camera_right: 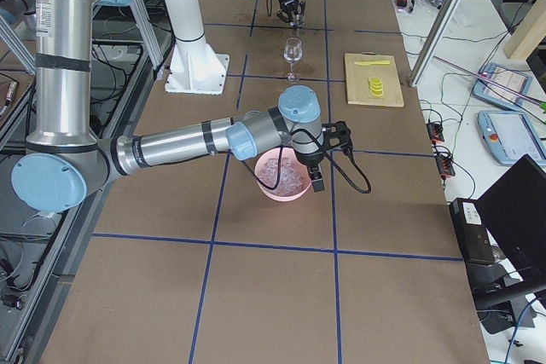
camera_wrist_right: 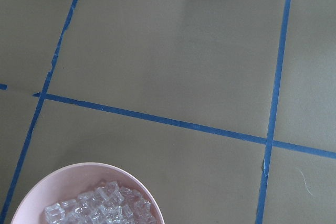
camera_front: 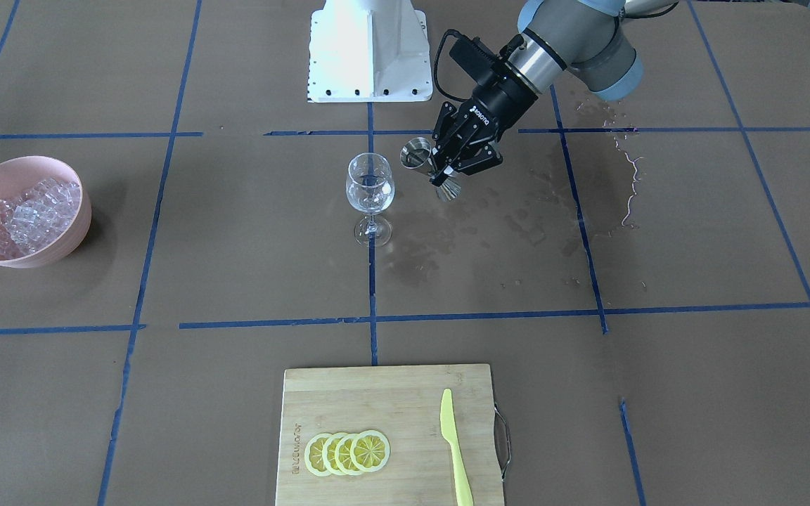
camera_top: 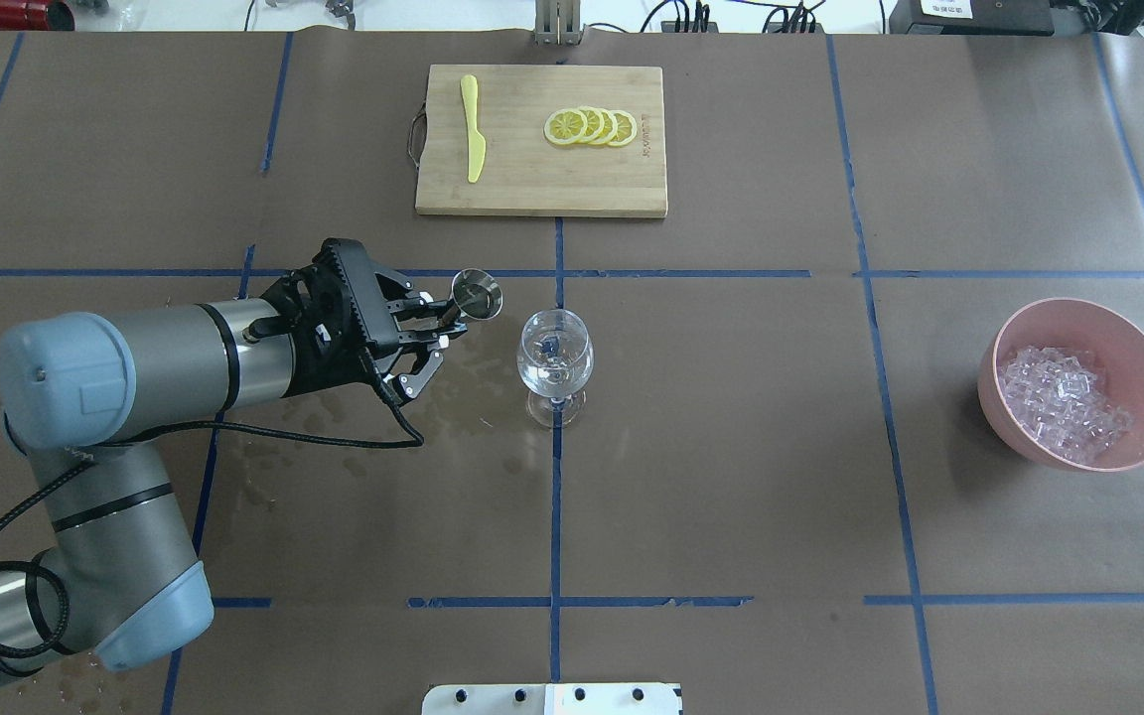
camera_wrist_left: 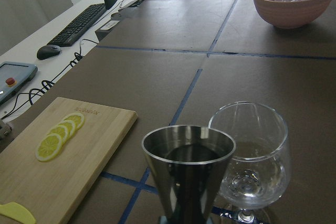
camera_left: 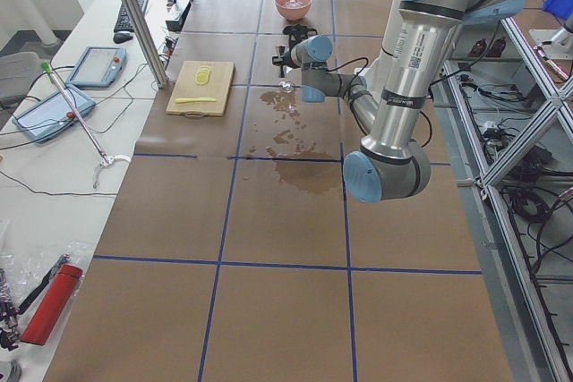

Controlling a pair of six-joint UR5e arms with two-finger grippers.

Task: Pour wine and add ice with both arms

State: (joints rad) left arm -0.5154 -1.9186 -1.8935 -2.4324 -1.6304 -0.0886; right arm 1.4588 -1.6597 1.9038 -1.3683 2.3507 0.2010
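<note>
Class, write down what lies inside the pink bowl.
A heap of small clear ice cubes lies inside the pink bowl, with bare inner wall showing above it. The heap covers the bowl's floor, so whether anything lies beneath the cubes cannot be seen.

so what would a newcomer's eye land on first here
The left arm's fingers grip a steel jigger just beside an upright wine glass at the table's middle, above dark wet stains on the brown paper. Towards the robot's right end sits a pink bowl heaped with ice.
</note>
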